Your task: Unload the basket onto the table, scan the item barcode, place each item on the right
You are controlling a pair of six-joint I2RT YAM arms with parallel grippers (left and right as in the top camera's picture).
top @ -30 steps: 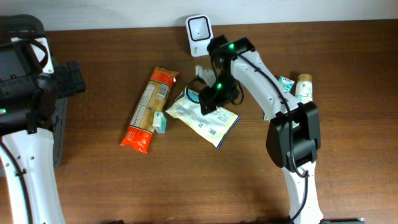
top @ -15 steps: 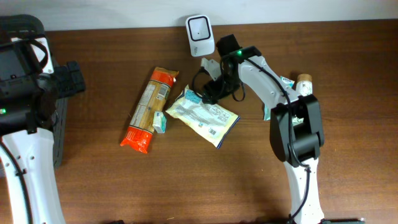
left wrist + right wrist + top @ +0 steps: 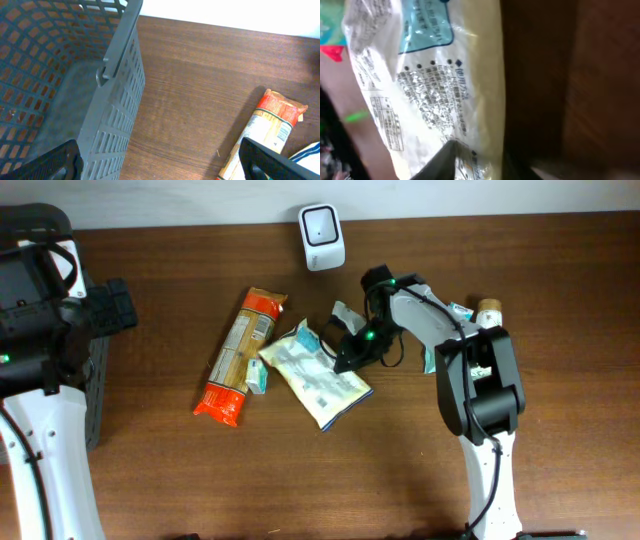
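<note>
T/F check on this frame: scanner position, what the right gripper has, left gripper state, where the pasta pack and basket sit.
1. The scanner stands at the table's far edge. True.
2. The right gripper is shut on the pasta pack. False: it pinches the pale pouch; the pasta pack lies untouched to the pouch's left.
3. The left gripper is open. True.
4. The pouch is inside the basket. False: it lies on the table, and the basket's visible part holds nothing.
</note>
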